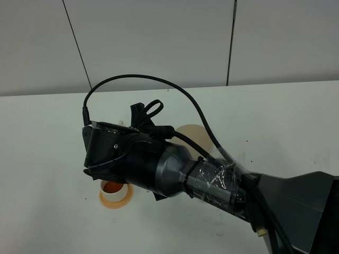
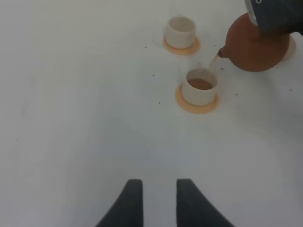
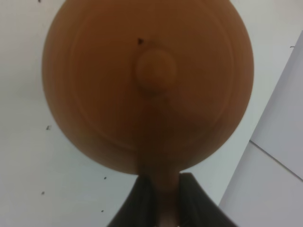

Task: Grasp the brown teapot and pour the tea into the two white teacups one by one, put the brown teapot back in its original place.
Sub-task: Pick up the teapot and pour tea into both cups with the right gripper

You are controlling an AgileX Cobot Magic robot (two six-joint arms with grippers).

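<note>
In the left wrist view the brown teapot (image 2: 258,47) hangs tilted, and a thin stream falls from its spout into the nearer white teacup (image 2: 200,87), which holds brown tea. The farther teacup (image 2: 180,30) stands upright on its own coaster. My right gripper (image 3: 159,189) is shut on the teapot's handle, with the lid knob and body of the teapot (image 3: 149,80) filling the right wrist view. In the high view my right arm hides the teapot; only the filled teacup (image 1: 114,188) shows under it. My left gripper (image 2: 158,203) is open and holds nothing, high over bare table short of the cups.
Each cup sits on a flat orange coaster (image 2: 196,105) (image 2: 181,46). The pale beige saucer (image 1: 193,135) lies bare just behind my right arm (image 1: 175,169), which crosses the white table (image 1: 47,159) from the lower right. A grey panelled wall rises behind.
</note>
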